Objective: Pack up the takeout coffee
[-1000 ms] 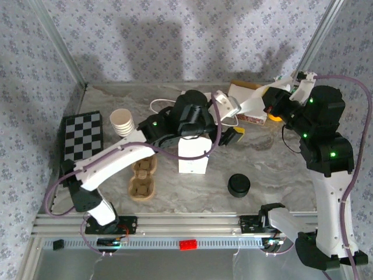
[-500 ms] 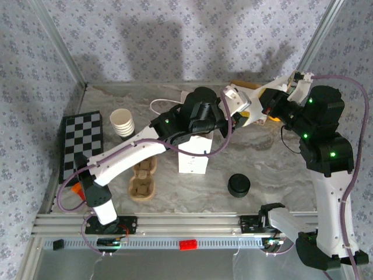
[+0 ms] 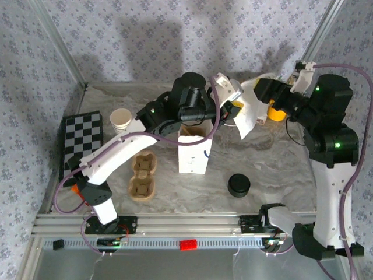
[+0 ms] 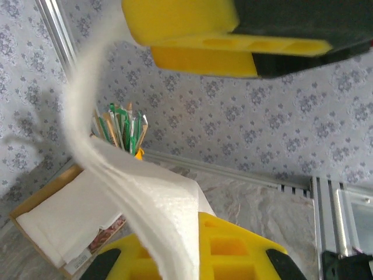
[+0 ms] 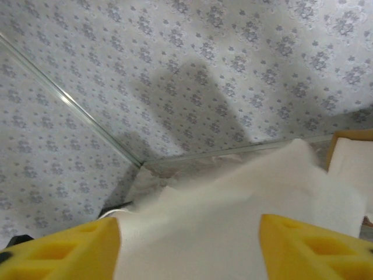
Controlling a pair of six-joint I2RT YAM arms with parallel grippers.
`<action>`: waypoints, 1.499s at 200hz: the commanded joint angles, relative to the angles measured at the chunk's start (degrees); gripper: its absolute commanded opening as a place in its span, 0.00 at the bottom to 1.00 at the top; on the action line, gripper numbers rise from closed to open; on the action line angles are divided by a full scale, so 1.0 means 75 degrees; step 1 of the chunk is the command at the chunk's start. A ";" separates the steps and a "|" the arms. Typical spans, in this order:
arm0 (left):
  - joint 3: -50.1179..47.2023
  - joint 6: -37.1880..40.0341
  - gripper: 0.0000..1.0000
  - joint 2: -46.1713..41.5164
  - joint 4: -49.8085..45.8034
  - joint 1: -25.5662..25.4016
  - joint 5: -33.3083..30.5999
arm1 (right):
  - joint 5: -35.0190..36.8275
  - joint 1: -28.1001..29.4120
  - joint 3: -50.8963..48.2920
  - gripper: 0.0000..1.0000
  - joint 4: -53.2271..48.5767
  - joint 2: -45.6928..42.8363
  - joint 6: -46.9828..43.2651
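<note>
We see the limp white napkin [image 3: 247,116] handed over: left claw [image 3: 235,106] now clenched on it, right claw [image 5: 189,251] released. Paper cup [image 3: 121,119] and round black lid [image 3: 239,185] rest apart on the marbled bench [image 3: 280,163].

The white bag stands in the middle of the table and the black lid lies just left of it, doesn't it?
Not quite: in the top view the black lid lies to the right of the white bag, not the left.

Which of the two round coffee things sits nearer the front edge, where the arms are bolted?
The flat black lid, lying right of the white bag. The cream paper cup stands farther back on the left, beside the chequered board.
</note>
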 commanded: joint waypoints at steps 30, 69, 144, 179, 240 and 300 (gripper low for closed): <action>0.0482 0.1145 0.00 -0.0708 -0.1520 0.0636 0.0570 | -0.1606 -0.0068 0.0116 0.86 -0.0770 -0.0276 -0.1613; 0.0624 0.1829 0.00 -0.0991 -0.1973 0.0856 0.0925 | -0.2453 0.0320 -0.1174 0.94 0.0164 -0.0566 -0.2311; 0.0538 0.2462 0.00 -0.1406 -0.2315 0.0903 0.1281 | -0.2631 0.1630 -0.1302 1.00 0.0291 0.0357 -0.4701; 0.0542 0.2600 0.00 -0.1469 -0.2408 0.0909 0.1497 | -0.2873 0.1896 -0.1219 1.00 0.0302 0.0650 -0.5782; 0.0487 0.2659 0.00 -0.1402 -0.2216 0.0956 0.1259 | -0.3392 0.2420 -0.1243 0.57 0.0291 0.0949 -0.6383; 0.0469 0.2507 0.18 -0.1441 -0.1986 0.1043 0.0611 | -0.2506 0.2644 -0.1140 0.00 0.0552 0.1024 -0.5134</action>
